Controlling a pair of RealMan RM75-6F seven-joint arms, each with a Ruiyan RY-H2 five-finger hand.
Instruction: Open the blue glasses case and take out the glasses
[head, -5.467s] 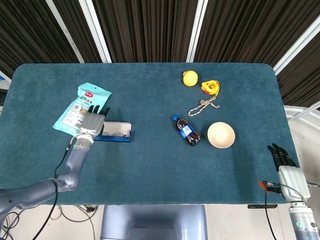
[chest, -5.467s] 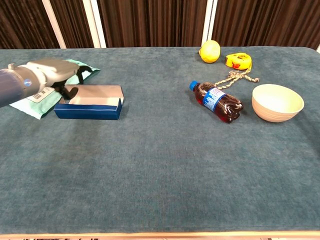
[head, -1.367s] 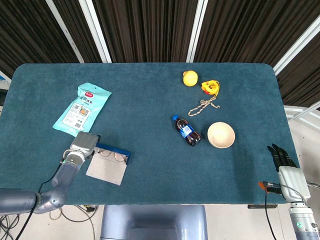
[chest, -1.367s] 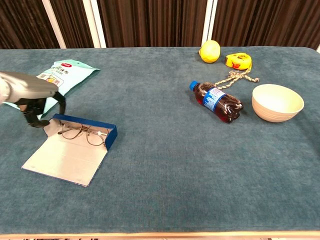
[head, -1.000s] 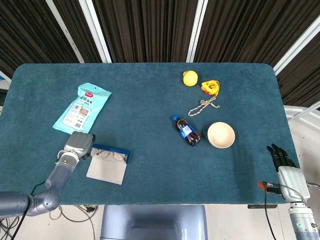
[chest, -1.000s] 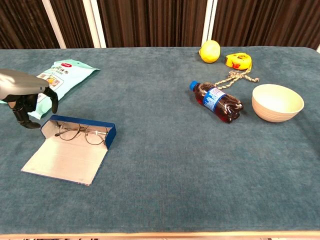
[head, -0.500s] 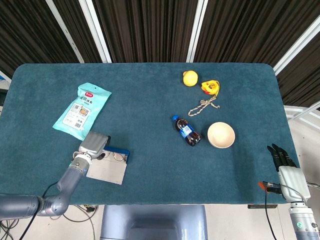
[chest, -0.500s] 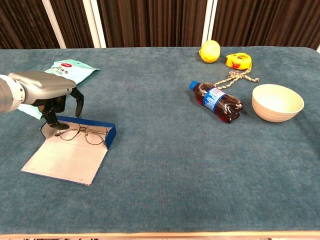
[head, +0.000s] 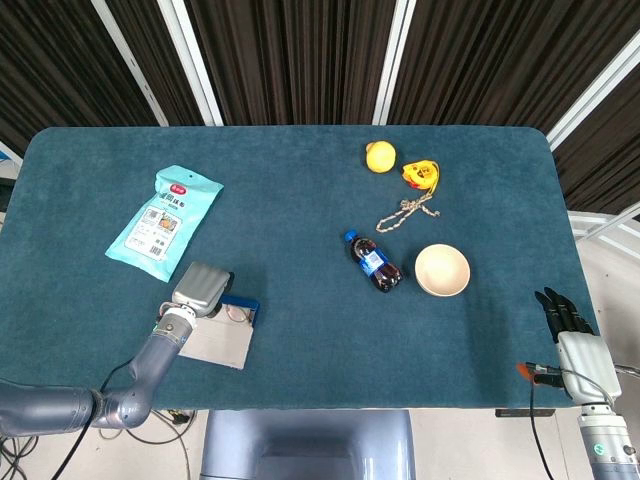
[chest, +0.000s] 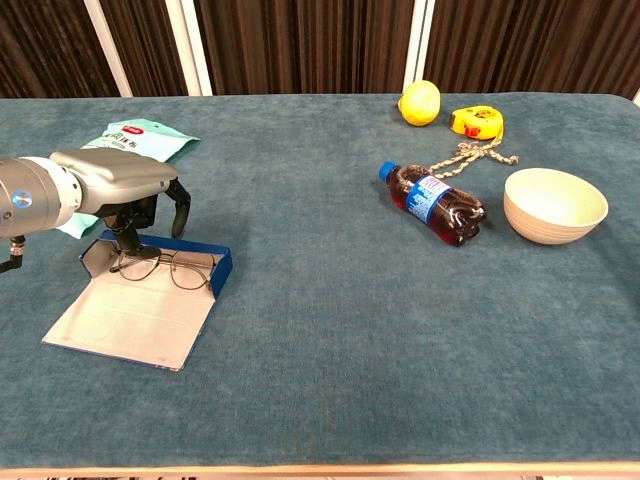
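Glasses (chest: 165, 267) lie in the open blue case (chest: 140, 300) at table's near-left w/ my left hand (chest: 125, 180) hovering over them, fingers spread & empty; I'd pinch the frame gently, then lift straight up.

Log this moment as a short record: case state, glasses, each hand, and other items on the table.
case: blue glasses case lies open, lid flat on the table
glasses: glasses in the case, not yet out
left hand: left hand above the glasses, fingers reaching down; grasp unclear
right hand: right hand off the table edge, idle
others: packet, bottle, bowl, lemon, tape measure, rope
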